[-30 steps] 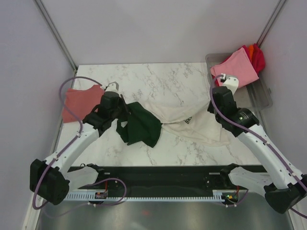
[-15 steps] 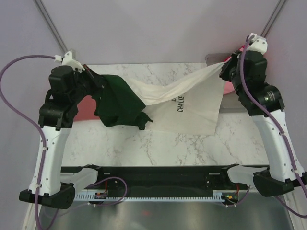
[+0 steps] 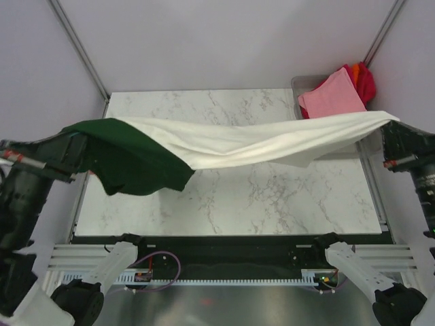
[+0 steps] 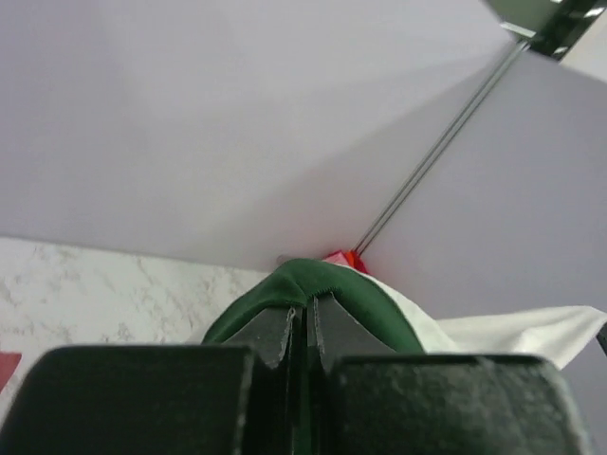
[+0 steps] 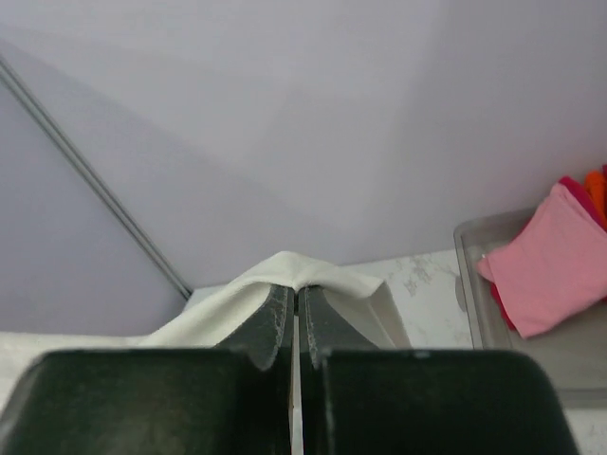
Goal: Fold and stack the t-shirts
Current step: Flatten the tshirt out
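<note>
**Holds.** The left gripper (image 4: 305, 313) is closed tight on a fold of the dark green part of the cream-and-green t-shirt (image 3: 136, 159). Whether cream cloth is also pinched there cannot be told. The right gripper (image 5: 295, 301) is closed tight on an edge of the same t-shirt's cream-white part.

**Position of garment.** The cream-and-green t-shirt is stretched in the air across the middle of the top view, from left edge to right edge, clear of the table (image 3: 272, 197). The dark green part is joined to the cream at its left end and hangs at centre left.

**Step in hand.** The single t-shirt is judged to be in need of spreading before any folding. Tension should be kept even. The t-shirt is best lowered flat so that it can be folded.

**Edges and room.** Both grippers are at the extreme left and right of the top view, near the side walls, so little outward travel is judged to remain. Bare marble lies below and towards the upper centre. The bin (image 3: 297, 83) with pink cloth (image 3: 332, 95) at upper right should be avoided.
</note>
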Controlling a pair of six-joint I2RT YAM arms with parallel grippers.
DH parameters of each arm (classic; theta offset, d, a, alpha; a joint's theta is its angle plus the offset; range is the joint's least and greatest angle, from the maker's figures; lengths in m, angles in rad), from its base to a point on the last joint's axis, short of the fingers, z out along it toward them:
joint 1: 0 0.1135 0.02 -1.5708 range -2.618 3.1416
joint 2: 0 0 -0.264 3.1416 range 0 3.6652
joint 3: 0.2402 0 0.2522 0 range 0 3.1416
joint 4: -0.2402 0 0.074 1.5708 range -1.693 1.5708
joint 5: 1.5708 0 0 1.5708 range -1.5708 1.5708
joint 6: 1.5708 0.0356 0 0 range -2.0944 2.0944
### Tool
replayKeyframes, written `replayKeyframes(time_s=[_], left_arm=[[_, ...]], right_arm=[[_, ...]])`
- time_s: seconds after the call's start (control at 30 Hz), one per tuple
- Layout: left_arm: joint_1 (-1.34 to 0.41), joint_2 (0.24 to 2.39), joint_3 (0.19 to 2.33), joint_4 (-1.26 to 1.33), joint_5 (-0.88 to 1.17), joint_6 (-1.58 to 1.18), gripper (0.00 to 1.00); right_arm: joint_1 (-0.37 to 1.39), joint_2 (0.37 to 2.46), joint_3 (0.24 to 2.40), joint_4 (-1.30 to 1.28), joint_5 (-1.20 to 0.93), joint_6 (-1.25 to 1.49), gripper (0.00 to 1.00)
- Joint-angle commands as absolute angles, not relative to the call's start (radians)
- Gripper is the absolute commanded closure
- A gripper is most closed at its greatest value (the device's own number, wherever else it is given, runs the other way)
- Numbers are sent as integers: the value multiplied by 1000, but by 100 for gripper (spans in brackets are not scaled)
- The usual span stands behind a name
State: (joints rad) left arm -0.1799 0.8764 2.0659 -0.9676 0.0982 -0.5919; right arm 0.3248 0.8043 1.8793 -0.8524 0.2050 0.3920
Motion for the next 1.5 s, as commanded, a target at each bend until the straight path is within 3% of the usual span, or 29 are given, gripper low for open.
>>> replayKeyframes(time_s=[0.0, 0.23, 0.33, 0.57, 0.83, 1.1, 1.47], left_arm=[[-184, 861, 2198, -983, 28, -630, 98], [-281, 861, 2246, -916, -100, -643, 98], [-288, 862, 2134, -882, -77, -649, 98], [-290, 830, 1567, -613, -124, -670, 98], [-276, 978, 1292, -382, -209, -680, 98], [-215, 1086, 1279, -288, -135, -687, 98], [-209, 817, 1479, -422, -9, -643, 98]], right_arm=[[324, 790, 1980, -847, 202, 361, 100], [325, 807, 2036, -831, 256, 345, 100], [325, 833, 1935, -813, 242, 353, 100], [325, 897, 1599, -703, 313, 387, 100], [322, 1125, 1391, -554, 436, 413, 100], [287, 1221, 1411, -482, 399, 420, 100], [287, 896, 1450, -498, 192, 394, 100]])
